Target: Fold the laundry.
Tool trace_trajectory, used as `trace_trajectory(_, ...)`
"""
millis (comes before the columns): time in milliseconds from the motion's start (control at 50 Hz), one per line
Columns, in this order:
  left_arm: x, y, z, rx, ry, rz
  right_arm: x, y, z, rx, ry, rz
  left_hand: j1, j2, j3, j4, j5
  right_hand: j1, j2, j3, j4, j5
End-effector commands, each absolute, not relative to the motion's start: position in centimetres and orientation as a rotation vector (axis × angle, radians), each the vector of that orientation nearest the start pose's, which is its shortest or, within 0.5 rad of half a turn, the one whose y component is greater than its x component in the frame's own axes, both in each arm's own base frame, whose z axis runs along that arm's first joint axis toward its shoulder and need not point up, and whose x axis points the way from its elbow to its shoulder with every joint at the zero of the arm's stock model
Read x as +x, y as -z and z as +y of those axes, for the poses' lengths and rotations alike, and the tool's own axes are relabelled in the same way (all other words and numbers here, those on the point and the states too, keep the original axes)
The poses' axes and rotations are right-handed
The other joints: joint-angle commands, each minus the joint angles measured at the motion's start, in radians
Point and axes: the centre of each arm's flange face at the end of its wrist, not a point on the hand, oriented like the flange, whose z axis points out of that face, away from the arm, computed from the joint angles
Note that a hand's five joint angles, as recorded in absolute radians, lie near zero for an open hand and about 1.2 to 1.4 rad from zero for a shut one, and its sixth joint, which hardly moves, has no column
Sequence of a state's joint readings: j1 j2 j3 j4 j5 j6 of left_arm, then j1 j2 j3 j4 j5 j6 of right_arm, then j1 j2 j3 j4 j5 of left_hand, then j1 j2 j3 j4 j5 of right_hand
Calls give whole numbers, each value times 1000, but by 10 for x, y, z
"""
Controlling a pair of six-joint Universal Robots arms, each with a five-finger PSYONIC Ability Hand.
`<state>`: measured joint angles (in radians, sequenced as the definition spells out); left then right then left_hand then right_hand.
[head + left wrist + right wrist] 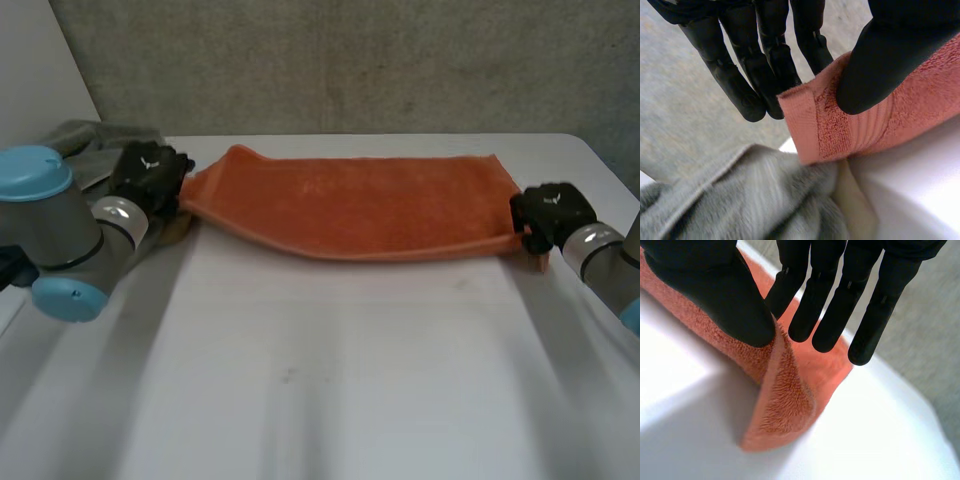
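Towel [350, 205] stretched between left hand [150, 175] and right hand [548, 213], each pinching an end; the shallow left pinch could slip, dropping it onto grey cloth [740, 200].

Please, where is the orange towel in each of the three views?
Head view: orange towel stretched between left hand and right hand.
Left wrist view: its end pinched by the left hand, beside grey cloth.
Right wrist view: its end pinched by the right hand.
Shared landmark: white table.
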<state>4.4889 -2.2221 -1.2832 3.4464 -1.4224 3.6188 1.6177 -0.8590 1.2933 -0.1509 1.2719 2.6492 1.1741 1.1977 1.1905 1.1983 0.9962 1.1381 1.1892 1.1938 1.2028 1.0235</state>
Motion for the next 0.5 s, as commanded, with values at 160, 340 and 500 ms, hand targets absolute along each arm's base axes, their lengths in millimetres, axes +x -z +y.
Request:
trace_trajectory(160, -231, -181, -390, 908, 2034, 2075, 156, -129, -417, -768, 1797, 2471, 222, 199, 206, 198, 226, -118, -169, -174, -183, -178)
trace_trajectory(340, -232, -180, -388, 912, 2016, 2097, 146, -130, -422, -767, 1835, 2531, 222, 199, 206, 198, 226, -269, -320, -325, -333, -329)
trace_trajectory(500, -232, -184, -375, 945, 1944, 2158, 144, -138, -415, -855, 1778, 2517, 222, 199, 206, 198, 226, 258, 207, 202, 193, 198)
